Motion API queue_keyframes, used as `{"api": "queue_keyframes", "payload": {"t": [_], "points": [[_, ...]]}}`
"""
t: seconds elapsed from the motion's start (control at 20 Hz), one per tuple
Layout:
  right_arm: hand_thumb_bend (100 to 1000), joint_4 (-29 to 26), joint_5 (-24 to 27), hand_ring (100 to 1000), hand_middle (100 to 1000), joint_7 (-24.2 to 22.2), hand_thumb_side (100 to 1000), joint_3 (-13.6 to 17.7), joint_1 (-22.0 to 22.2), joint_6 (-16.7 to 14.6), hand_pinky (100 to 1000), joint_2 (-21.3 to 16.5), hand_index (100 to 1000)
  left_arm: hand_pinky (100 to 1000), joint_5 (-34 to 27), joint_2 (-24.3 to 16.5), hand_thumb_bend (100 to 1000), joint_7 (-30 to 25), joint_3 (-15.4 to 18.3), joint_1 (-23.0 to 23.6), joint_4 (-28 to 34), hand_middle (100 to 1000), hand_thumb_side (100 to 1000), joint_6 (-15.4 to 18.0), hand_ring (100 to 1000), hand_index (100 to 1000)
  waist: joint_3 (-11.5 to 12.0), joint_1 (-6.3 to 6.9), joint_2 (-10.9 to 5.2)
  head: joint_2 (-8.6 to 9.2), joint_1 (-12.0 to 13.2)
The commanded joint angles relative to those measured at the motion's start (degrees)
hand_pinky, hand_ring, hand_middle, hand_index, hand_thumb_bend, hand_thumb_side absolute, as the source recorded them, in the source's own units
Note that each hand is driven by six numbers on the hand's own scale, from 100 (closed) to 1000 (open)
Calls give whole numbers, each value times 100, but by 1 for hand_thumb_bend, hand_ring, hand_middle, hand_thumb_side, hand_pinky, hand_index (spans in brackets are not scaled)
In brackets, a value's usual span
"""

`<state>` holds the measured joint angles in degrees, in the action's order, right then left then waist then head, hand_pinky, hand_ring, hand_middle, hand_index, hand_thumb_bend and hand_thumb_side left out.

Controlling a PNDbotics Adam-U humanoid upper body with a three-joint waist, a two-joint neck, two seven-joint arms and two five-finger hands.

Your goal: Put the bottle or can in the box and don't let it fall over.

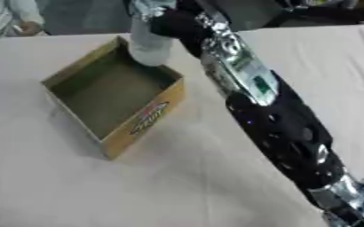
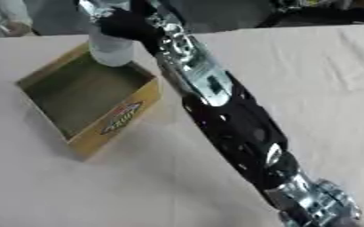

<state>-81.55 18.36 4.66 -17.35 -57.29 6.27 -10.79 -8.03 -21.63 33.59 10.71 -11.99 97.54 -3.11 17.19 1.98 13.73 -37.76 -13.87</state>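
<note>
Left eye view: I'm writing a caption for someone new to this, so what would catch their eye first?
The long black and silver right arm dominates, crossing from the lower right corner to the top centre. There the right robot hand holds a clear bottle upright over the far corner of the open yellow box. The box sits left of centre on the pale tablecloth, nothing inside it.

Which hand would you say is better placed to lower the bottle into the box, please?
The right hand: it is curled round the clear bottle, holding it upright over the far corner of the open cardboard box. The left hand shows in neither view.
</note>
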Motion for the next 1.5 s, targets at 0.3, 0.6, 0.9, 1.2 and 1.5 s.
{"api": "queue_keyframes", "payload": {"t": [0.3,0.6,0.9,1.2,1.5], "points": [[100,1193,-764,305,119,348,100,195,-613,-288,744,394,171,842,-44,-98,468,58,87,-191,145,663,695,31,744,818,463,-146,120,348,-566],[100,1985,-1022,420,260,239,100,264,-577,-909,767,539,274,842,-60,-70,469,116,113,-257,164,664,694,41,745,819,573,-207,238,270,-806],[198,2574,-1117,621,506,-34,100,273,-359,-1295,815,655,548,842,-51,-63,469,172,136,-251,166,664,695,35,745,820,569,-210,263,235,-719],[782,2508,-1414,933,880,-294,186,259,-346,-952,935,602,932,841,-53,-88,474,215,159,-196,164,662,693,31,744,820,518,-208,228,259,-639],[837,2206,-1864,931,878,-236,235,291,-346,-386,935,551,940,841,-46,-114,474,213,163,-171,152,661,691,27,743,821,423,-168,176,301,-550]]}}
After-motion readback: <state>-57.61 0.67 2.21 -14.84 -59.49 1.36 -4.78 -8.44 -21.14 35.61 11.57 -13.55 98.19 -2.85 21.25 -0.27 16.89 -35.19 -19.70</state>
